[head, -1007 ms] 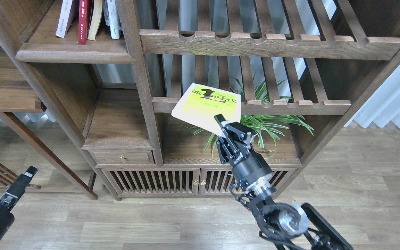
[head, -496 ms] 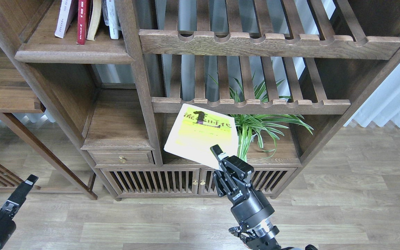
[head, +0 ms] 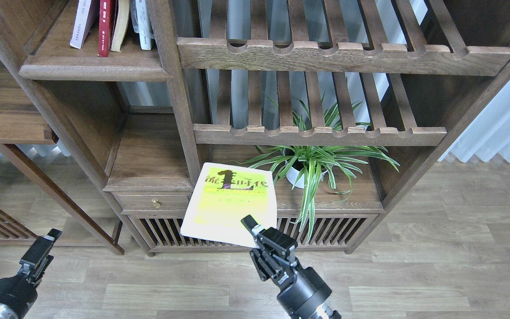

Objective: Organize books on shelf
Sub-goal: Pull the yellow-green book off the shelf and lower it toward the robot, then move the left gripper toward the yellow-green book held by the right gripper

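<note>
My right gripper (head: 255, 232) is shut on the lower right corner of the yellow-green book (head: 230, 204) with a black Chinese title, held cover up in front of the low cabinet. The dark red book (head: 104, 26) and a white book with lavender trim (head: 82, 22) stand upright among others on the solid plank shelf (head: 93, 71) at the top left. My left gripper (head: 42, 250) is low at the bottom left, empty; its fingers cannot be told apart.
Two slatted racks with notched rails (head: 326, 55) fill the upper right. A potted spider plant (head: 312, 164) stands on the cabinet top below them. A small drawer (head: 155, 203) and slatted cabinet doors (head: 219, 232) sit beneath the book. Wooden floor lies below.
My right arm has pulled back and down to the left, bringing the yellow-green book from in front of the lower rack down before the cabinet doors. The left gripper shifted slightly right.
</note>
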You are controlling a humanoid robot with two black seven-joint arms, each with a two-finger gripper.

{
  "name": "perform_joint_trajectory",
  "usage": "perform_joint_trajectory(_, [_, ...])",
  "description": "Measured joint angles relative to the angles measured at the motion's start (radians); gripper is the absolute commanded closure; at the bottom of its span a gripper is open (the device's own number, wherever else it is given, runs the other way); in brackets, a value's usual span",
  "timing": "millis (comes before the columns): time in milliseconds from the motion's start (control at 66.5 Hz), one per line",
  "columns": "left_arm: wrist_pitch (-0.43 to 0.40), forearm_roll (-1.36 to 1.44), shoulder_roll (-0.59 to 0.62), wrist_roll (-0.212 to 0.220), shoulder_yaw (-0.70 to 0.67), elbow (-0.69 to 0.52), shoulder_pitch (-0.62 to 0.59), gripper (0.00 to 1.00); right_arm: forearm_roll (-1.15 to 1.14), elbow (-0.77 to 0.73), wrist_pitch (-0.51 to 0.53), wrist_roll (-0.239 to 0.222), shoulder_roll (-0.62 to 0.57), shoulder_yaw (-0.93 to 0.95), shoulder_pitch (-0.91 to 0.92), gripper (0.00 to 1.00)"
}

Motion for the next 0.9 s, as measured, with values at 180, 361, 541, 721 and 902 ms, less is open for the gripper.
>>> perform_joint_trajectory(180, [0.0,-0.172,0.025,-0.006,0.089,-0.04,-0.059,0.01,-0.004,-0.013,0.0,-0.015,0.0,-0.04,-0.003,0.95])
perform_joint_trajectory(361, [0.0,-0.223,0.026,-0.032,0.164,-0.093,-0.089,0.02,-0.038,-0.016,-0.007,-0.026,0.0,-0.089,-0.007,0.95])
perform_joint_trajectory(541, [0.0,-0.274,0.026,-0.065,0.25,-0.151,-0.145,0.02,-0.049,-0.027,-0.017,-0.03,-0.001,-0.113,-0.007,0.95])
perform_joint_trajectory(721, [0.0,-0.278,0.026,-0.068,0.295,-0.24,-0.153,0.03,-0.051,-0.047,-0.02,-0.038,-0.001,-0.115,-0.006,0.95])
perform_joint_trajectory(902, [0.0,-0.277,0.026,-0.069,0.394,-0.259,-0.174,0.07,-0.051,-0.052,-0.02,-0.04,-0.001,-0.115,-0.006,0.95])
